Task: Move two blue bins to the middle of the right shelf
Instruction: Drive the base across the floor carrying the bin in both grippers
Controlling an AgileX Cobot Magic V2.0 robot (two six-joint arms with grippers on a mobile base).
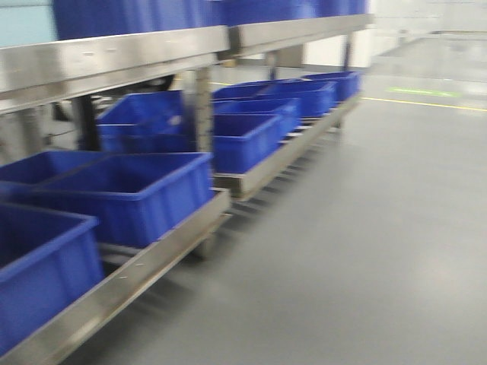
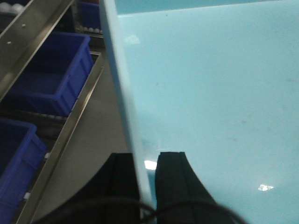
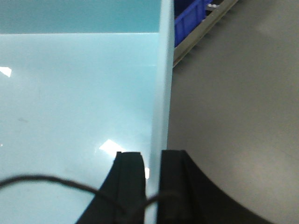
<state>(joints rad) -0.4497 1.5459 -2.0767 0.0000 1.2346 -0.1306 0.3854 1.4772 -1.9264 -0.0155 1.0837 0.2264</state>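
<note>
Left gripper (image 2: 145,161) and right gripper (image 3: 153,157): jaws clenched on opposite walls of the pale blue bin (image 2: 210,93), held over the floor (image 3: 233,116) beside the rack (image 2: 60,140). Stiff, smooth plastic (probably slippery, apparently empty and light), so thick-rim wall pinches suit it.

Kinda blurry, but dark blue bins (image 1: 133,194) line the rack's lower level right behind its steel front rail (image 1: 129,281); more sit above the upper rail (image 1: 114,57). Grey floor (image 1: 365,243) alongside.
</note>
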